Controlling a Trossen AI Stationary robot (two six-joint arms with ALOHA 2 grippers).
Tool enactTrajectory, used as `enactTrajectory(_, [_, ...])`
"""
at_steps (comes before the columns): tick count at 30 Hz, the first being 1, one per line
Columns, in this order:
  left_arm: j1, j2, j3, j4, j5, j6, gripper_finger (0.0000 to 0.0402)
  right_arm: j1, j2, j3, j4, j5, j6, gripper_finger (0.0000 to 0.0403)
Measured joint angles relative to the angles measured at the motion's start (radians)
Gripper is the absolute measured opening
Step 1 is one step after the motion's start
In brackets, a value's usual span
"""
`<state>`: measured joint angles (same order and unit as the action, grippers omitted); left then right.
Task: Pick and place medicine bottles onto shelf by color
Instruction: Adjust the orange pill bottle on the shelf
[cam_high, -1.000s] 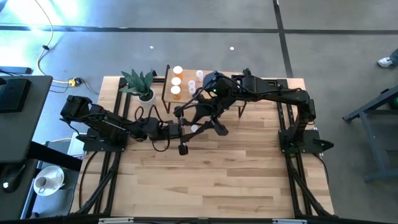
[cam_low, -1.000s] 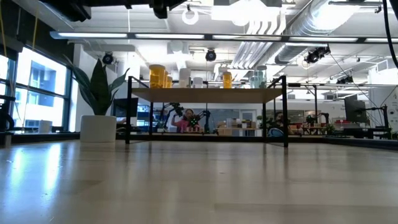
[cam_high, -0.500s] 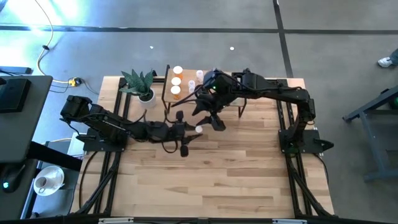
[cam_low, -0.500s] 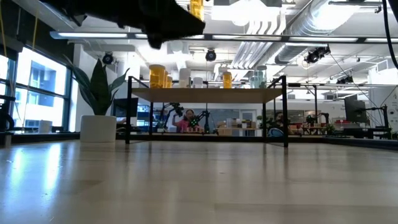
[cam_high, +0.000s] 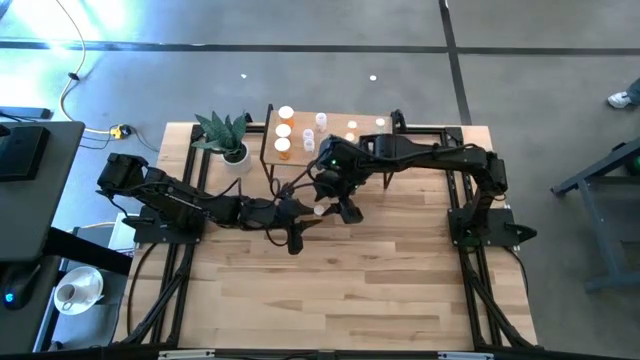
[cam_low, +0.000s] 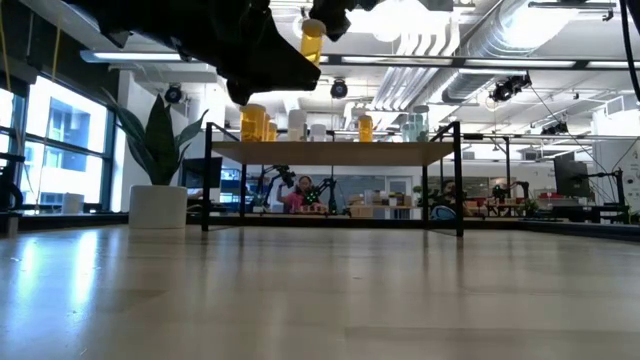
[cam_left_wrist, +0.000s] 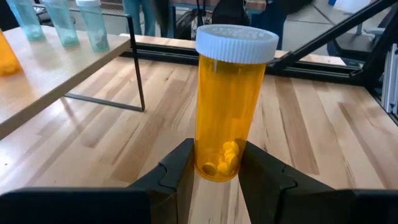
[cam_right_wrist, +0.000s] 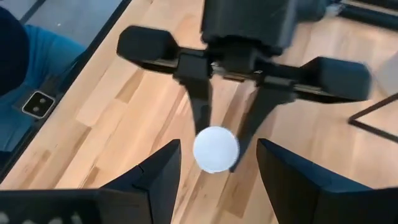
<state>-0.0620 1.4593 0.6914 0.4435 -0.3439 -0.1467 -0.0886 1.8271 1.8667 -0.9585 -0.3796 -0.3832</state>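
An orange medicine bottle (cam_left_wrist: 227, 106) with a white cap (cam_right_wrist: 216, 149) stands upright in the air over the table's middle, with my left gripper (cam_left_wrist: 214, 177) shut on it. My right gripper (cam_right_wrist: 214, 180) hangs just above it, open, one finger on either side of the cap and apart from it. In the high view both grippers meet at the bottle (cam_high: 319, 209). The shelf (cam_high: 330, 125) stands at the far edge on thin black legs and carries orange bottles (cam_high: 284, 130) and pale ones (cam_left_wrist: 62, 22). My left gripper pinches the bottle's bottom end (cam_left_wrist: 217, 165) between its two fingers. The fingers come nearly level from the table's left and lie across the bottle. The bottle stands upright, cap up, lifted well clear of the table (cam_low: 313, 38).
A potted green plant (cam_high: 225, 135) stands left of the shelf at the far edge. The bare wooden tabletop (cam_high: 380, 280) stretches toward the near edge. Black frame rails (cam_high: 460, 190) run along the table's sides.
My left gripper has sunk and tipped toward level, and the orange bottle has come down into the low view, upright. My right gripper has come down over the bottle's cap.
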Motion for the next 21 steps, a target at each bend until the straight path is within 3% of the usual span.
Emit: enactTrajectory(21, [0.004,0.0,0.0,0.073,-0.011,0.015,0.0102,0.012,0.023,-0.004,0.036,-0.004,0.001,0.0201])
